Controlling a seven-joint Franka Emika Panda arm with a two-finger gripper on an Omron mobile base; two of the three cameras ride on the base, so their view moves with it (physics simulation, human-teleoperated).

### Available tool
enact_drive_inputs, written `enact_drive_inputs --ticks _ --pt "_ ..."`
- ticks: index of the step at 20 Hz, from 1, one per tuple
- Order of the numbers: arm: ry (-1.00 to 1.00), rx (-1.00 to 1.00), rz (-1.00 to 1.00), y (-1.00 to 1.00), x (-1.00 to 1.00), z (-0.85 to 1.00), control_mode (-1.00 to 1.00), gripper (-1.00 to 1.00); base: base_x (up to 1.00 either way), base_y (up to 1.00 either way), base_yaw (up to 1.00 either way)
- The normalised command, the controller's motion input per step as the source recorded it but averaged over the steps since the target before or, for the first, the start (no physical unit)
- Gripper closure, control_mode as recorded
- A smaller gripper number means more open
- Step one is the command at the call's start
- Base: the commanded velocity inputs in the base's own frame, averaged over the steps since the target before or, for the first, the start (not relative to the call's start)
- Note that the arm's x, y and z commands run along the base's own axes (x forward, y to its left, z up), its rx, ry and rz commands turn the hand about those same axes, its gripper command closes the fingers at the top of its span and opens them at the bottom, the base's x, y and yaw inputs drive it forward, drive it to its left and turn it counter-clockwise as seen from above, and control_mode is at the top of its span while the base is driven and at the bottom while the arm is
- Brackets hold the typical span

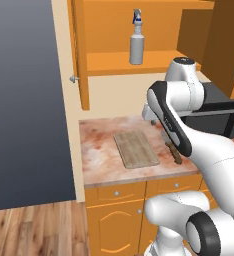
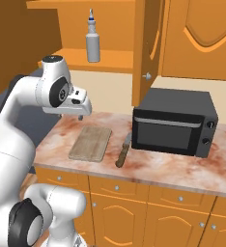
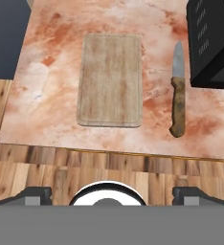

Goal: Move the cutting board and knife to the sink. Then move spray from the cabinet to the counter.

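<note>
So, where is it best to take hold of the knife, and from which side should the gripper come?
Probably the brown handle of the knife, taken from straight above. It lies flat on the counter, apart from the cutting board and the black microwave, so open fingers could likely close across the handle's narrow width, away from the blade.

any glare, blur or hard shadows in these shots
Left base view: flat, even light, no glare on the counter. Right base view: slightly soft, only a faint shadow under the microwave. Hand view: sharp grain on the cutting board, soft shadow beside the knife.
</note>
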Motion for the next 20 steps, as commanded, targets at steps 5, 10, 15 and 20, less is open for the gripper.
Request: enact_drive_inputs --ticks 5,10,15,20 --pt "0.00 0.00 0.00 0.00 0.00 0.00 -1.00 -1.00 0.00 0.00 0.00" --pt "0.00 0.00 0.00 0.00 0.00 -0.03 -1.00 -1.00 0.00 0.00 0.00" --pt "-0.03 0.00 0.00 0.00 0.17 -0.21 -1.00 -1.00 0.00 0.00 0.00" --pt "-0.01 -0.03 0.02 0.01 0.32 -0.25 -1.00 -1.00 0.00 0.00 0.00"
